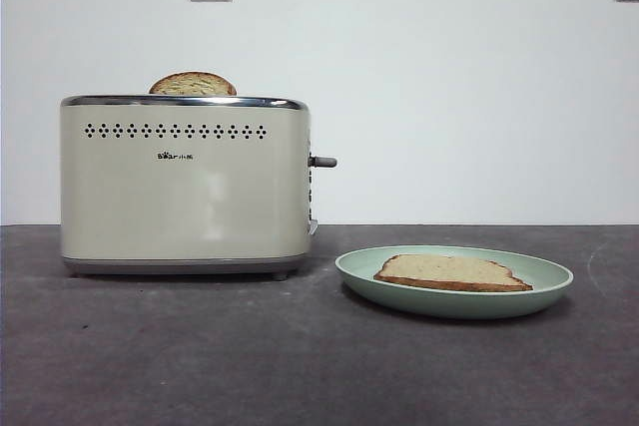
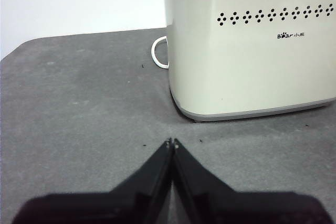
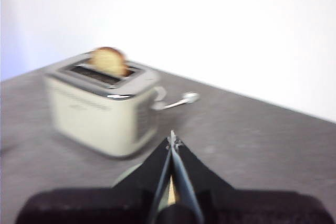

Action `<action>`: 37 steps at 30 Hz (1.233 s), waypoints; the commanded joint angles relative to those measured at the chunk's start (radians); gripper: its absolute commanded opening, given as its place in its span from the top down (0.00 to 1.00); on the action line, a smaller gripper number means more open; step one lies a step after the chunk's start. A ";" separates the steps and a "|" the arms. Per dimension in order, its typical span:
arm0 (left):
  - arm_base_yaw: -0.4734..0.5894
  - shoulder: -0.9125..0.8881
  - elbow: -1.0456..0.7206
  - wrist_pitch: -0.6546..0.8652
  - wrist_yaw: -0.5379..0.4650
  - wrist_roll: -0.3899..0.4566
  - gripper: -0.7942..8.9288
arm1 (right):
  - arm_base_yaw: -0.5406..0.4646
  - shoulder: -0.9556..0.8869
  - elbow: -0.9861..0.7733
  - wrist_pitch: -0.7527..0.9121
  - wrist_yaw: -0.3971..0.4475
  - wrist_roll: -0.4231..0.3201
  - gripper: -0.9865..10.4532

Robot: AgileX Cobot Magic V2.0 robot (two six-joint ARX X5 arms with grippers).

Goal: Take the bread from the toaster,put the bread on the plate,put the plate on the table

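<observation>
Already the bread (image 1: 451,272) lies flat on the plate (image 1: 547,277) on the desk (image 1: 250,356) beside the toaster (image 1: 185,187), nearer the right gripper (image 3: 172,140) than the left gripper (image 2: 171,142), both with jaws closed and empty.

The dark grey tabletop (image 1: 150,356) carries the cream toaster (image 1: 185,187). Beside the toaster's lever side, apart from it, sits the pale green plate (image 1: 454,298).
</observation>
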 commanded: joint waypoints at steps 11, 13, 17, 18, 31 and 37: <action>0.003 -0.002 -0.013 0.006 0.000 -0.010 0.92 | -0.029 -0.278 -0.660 0.499 0.232 0.159 0.91; 0.003 -0.002 -0.013 0.005 -0.001 -0.010 0.92 | -0.028 -0.311 -0.716 0.510 0.275 0.179 0.91; 0.003 -0.002 -0.013 0.005 -0.001 -0.010 0.92 | -0.026 -0.367 -0.803 0.510 0.320 0.235 0.91; 0.003 -0.002 -0.013 0.005 0.000 -0.010 0.92 | -0.024 -0.380 -0.821 0.510 0.324 0.245 0.91; 0.003 -0.002 -0.013 0.005 -0.001 -0.010 0.92 | -0.008 -0.389 -0.824 0.397 0.323 0.289 0.91; 0.003 -0.002 -0.013 0.005 -0.001 -0.010 0.92 | -0.008 -0.389 -0.824 0.397 0.324 0.288 0.91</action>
